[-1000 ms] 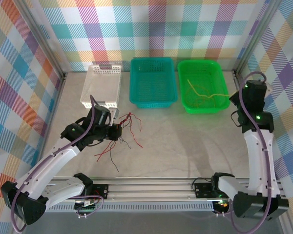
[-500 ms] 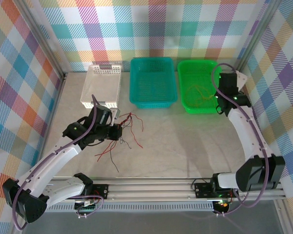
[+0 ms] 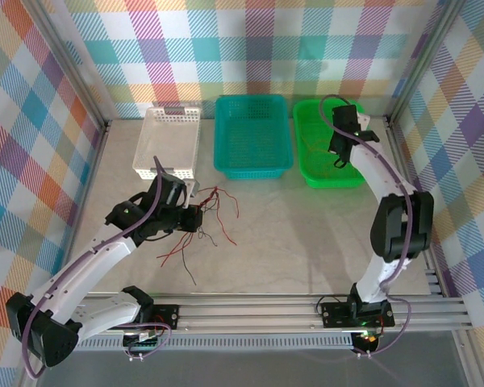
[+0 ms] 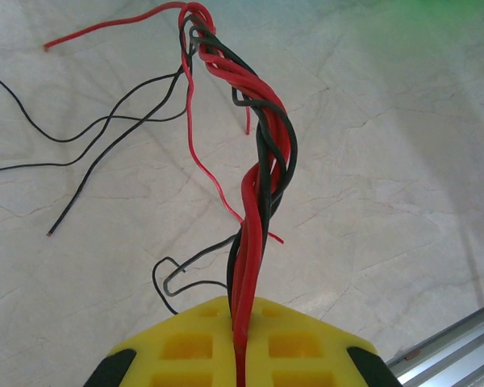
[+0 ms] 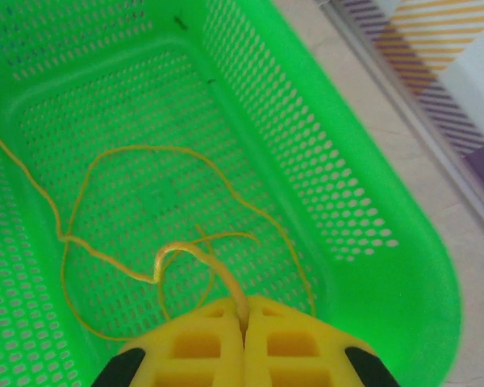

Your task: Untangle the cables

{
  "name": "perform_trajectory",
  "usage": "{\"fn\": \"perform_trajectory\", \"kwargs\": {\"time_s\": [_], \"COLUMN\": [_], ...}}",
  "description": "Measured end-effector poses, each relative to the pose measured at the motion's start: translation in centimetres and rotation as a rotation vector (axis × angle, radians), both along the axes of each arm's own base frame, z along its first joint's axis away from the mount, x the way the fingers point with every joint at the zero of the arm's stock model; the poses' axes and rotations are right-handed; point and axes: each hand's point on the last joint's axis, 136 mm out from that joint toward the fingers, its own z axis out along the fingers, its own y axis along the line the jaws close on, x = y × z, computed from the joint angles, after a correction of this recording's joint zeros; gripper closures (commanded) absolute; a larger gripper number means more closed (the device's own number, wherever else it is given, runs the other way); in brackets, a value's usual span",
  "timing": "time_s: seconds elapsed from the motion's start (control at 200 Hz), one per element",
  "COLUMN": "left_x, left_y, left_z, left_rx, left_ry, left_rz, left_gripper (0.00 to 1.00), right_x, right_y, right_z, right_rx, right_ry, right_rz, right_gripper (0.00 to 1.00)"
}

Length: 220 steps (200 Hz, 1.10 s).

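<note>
Basically feather-light stuff. Left gripper, raised well above the left-middle of the bench, is clamped on the cables: a red-and-black twist runs straight out from between its closed fingers. Judging by how they lie, they're limp and hair-thin, with just enough spring to keep kinks and curls. The insulation looks smooth, so probably slippery in a pinch. No weight to fight, but a hard yank would likely tighten the twist or snap a strand. Best hold, I'd say: the bundle root, plus a second pinch on one free tail, peeling it out along the twist. Farther off, right gripper is closed on the end of a yellow cable over the green basket. Same floppy behaviour expected, and it could snag the basket holes if dragged.

Looks: the near bundle is several red strands wound with black ones, tight in the middle and fraying at the far end into loose tails. Black tails wander left across the bench, one red tail curls off the tip, and a small black loop sits by the fingers. In the top view the spread lies just in front of the white basket. The yellow cable lies in loose loops on the green basket's floor, well apart from the red-black bundle.
</note>
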Motion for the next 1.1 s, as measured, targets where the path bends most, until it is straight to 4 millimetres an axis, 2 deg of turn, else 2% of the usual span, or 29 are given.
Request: {"fn": "perform_trajectory", "kwargs": {"time_s": [0.27, 0.555, 0.775, 0.95, 1.1], "left_x": [0.1, 0.2, 0.2, 0.3, 0.3], "left_y": [-0.1, -0.2, -0.3, -0.3, -0.3], "left_z": [-0.5, -1.0, -1.3, -1.5, -1.5], "left_rx": [0.007, 0.018, 0.027, 0.033, 0.036], "left_ry": [0.017, 0.031, 0.038, 0.042, 0.042], "left_rz": [-0.004, -0.007, -0.011, -0.016, -0.019], "left_gripper": [1.00, 1.00, 1.00, 1.00, 1.00], "right_x": [3.5, 7.1, 8.3, 8.0, 8.2], "right_y": [2.1, 3.2, 3.6, 3.8, 4.0], "right_z": [-4.1, -7.1, -8.6, -10.3, -10.9], "right_rx": [0.021, 0.027, 0.016, 0.015, 0.025], "right_ry": [0.106, 0.173, 0.218, 0.267, 0.290], "right_rz": [0.060, 0.101, 0.130, 0.143, 0.157], "right_gripper": [1.00, 1.00, 1.00, 1.00, 1.00]}}
